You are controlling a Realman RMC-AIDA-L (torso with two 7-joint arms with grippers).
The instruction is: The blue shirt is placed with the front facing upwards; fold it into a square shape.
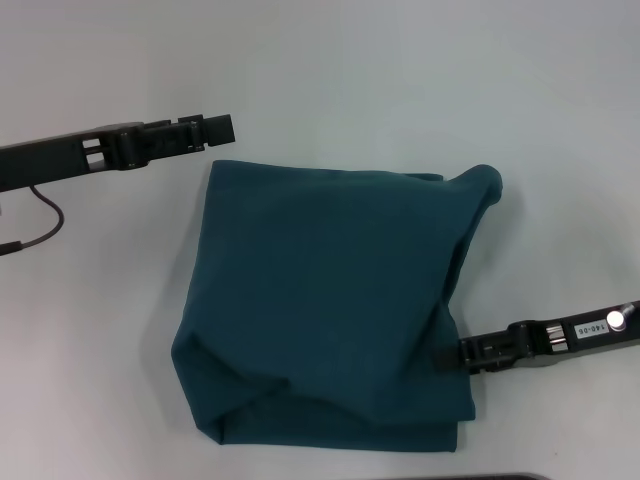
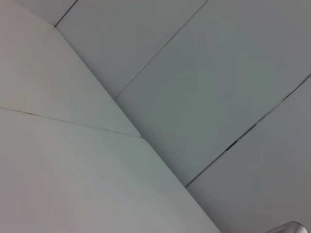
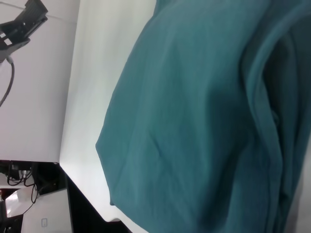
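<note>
Roughly square blue shirt point(image 1: 330, 300), plain side up; right gripper point(image 1: 447, 355) fingers gripping its edge; left gripper point(image 1: 222, 129) fingers' state unclear.

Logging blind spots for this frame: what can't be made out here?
- Right pincer, head view: tips hidden at the blue shirt's right edge, so grip unclear.
- Shirt front: folded under; only plain fabric shows in head and right wrist views.
- Left pincer: absent from left wrist view; finger gap unclear from the head view.

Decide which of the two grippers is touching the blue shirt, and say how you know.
The right gripper: its tip meets the blue shirt at the near right edge. The left gripper hangs over bare table, clear of the shirt's far left corner.
</note>
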